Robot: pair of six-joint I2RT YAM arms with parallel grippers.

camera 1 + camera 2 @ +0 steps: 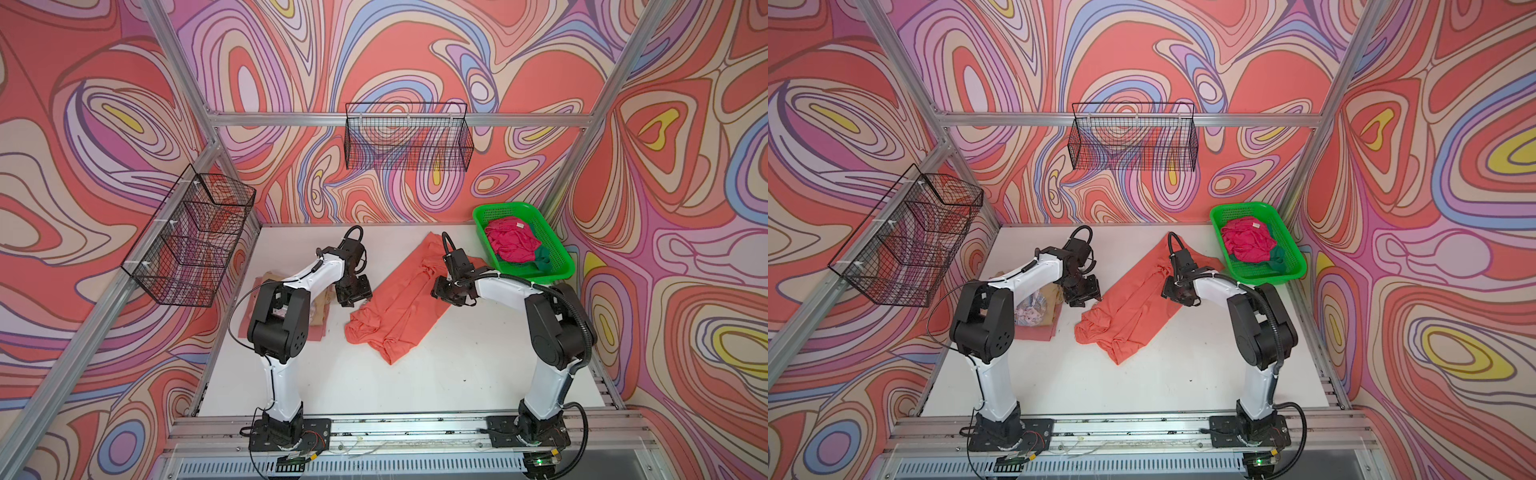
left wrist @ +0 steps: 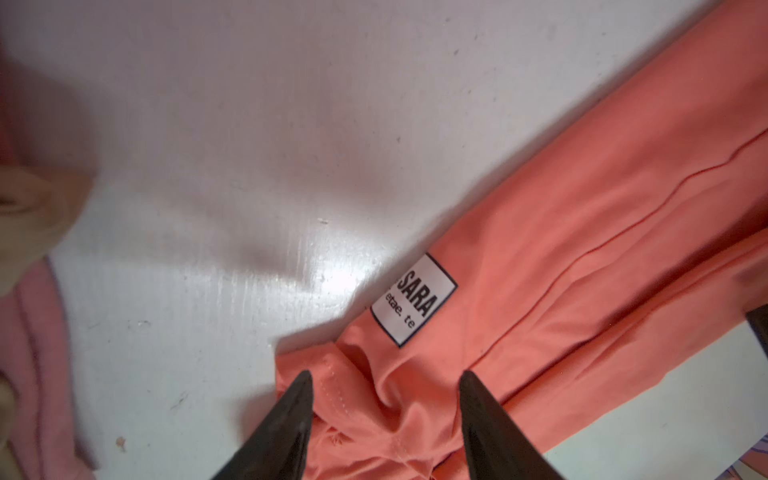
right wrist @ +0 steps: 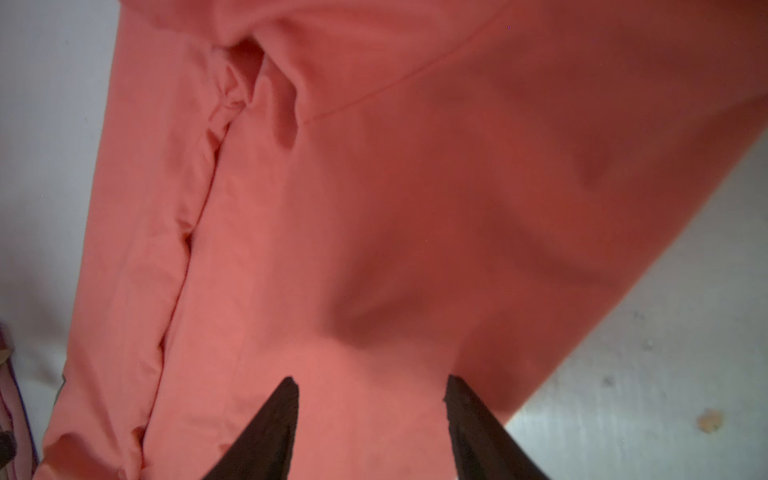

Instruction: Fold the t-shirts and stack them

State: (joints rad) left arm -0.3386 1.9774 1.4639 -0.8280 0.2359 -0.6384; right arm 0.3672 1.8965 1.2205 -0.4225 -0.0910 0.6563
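Observation:
A coral-orange t-shirt (image 1: 399,316) (image 1: 1125,316) lies crumpled in a long diagonal strip mid-table. My left gripper (image 1: 353,297) (image 2: 384,378) is down at its left edge, open, with a bunched fold of the shirt between the fingers, near a white label (image 2: 413,299). At the shirt's right edge, my right gripper (image 1: 446,293) (image 3: 372,384) is open over smooth coral cloth. A magenta-pink t-shirt (image 1: 509,243) and a dark green one (image 1: 542,257) lie in the green basket (image 1: 498,208). A tan printed t-shirt (image 1: 1034,311) rests on a salmon-pink one (image 1: 1038,332), partly hidden by the left arm.
The green basket (image 1: 1246,206) stands at the back right corner. Black wire baskets hang on the left wall (image 1: 191,237) and the back wall (image 1: 409,137). Both arm bases sit on the rail along the white table's (image 1: 374,374) front edge.

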